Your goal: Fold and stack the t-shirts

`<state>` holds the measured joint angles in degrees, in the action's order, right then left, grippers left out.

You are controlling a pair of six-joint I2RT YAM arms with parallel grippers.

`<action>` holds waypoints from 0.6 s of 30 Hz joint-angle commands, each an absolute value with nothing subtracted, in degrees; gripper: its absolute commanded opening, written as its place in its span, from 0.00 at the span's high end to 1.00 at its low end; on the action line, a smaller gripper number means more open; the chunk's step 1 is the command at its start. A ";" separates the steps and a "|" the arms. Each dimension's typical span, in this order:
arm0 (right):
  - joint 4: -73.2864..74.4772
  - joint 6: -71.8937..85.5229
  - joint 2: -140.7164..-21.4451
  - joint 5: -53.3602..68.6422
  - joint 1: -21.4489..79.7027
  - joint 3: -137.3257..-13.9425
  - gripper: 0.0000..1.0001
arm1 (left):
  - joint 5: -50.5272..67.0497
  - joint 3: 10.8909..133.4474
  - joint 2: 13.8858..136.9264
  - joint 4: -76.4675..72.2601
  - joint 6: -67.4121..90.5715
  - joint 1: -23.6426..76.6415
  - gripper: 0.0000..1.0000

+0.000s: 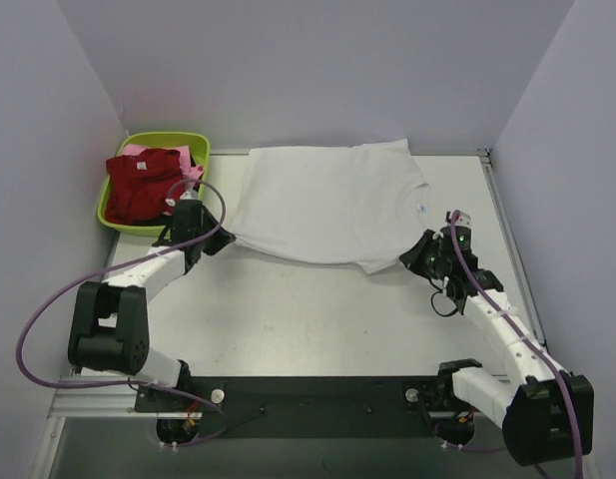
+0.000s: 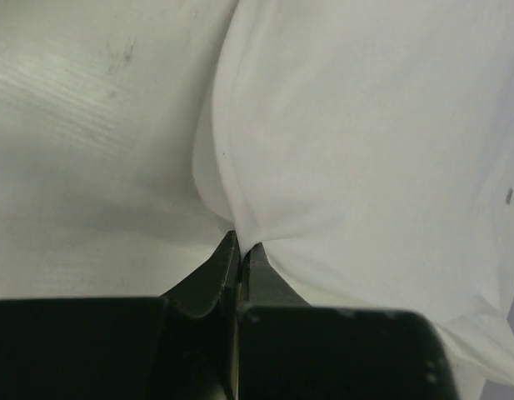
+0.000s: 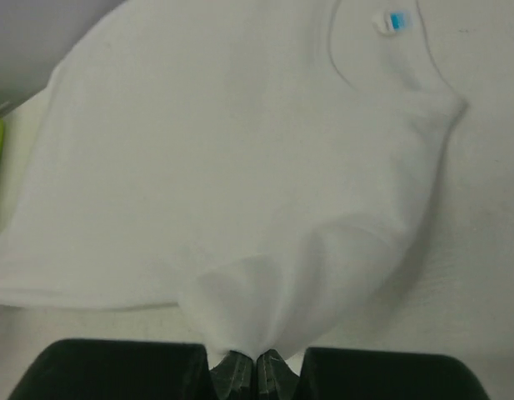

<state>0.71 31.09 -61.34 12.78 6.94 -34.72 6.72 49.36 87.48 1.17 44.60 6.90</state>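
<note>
The large white t-shirt (image 1: 327,200) lies spread across the back of the table, its blue neck label (image 3: 396,22) toward the right. My left gripper (image 1: 220,239) is shut on the shirt's near-left corner; in the left wrist view the gripper (image 2: 241,243) pinches a peak of white cloth (image 2: 356,142). My right gripper (image 1: 407,259) is shut on the near-right sleeve edge; in the right wrist view the gripper (image 3: 257,360) pinches gathered cloth (image 3: 240,167). The dark red t-shirt (image 1: 143,186) and the pink one (image 1: 192,171) lie in the basin.
The lime-green basin (image 1: 124,222) stands at the back left beside the left wall. A metal rail (image 1: 507,230) runs along the table's right edge. Bare white tabletop (image 1: 317,319) lies between the shirt and the arm bases.
</note>
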 commanded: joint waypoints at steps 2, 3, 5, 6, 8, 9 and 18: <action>1.56 33.13 -51.16 6.00 12.03 -30.52 1.00 | -3.33 40.28 75.51 -1.33 47.19 9.84 1.00; 3.50 33.48 -50.02 5.37 13.78 -29.80 1.00 | -3.95 38.86 74.37 -0.62 47.46 10.10 1.00; 5.96 34.53 -47.21 3.09 15.81 -28.74 1.00 | -6.14 36.22 70.94 2.00 47.46 10.55 1.00; 8.67 34.71 -46.50 1.51 16.60 -28.22 1.00 | -6.76 33.95 69.80 2.54 47.72 10.55 1.00; 11.41 35.59 -44.83 0.27 18.98 -28.04 1.00 | -7.99 32.52 66.81 4.73 47.64 10.55 1.00; 13.86 35.86 -44.48 -1.74 19.68 -27.95 1.00 | -8.52 31.39 66.01 5.79 48.07 10.63 1.00; 23.72 38.14 -37.36 -1.76 26.18 -27.07 1.00 | -6.86 24.62 52.48 12.03 51.94 11.07 1.00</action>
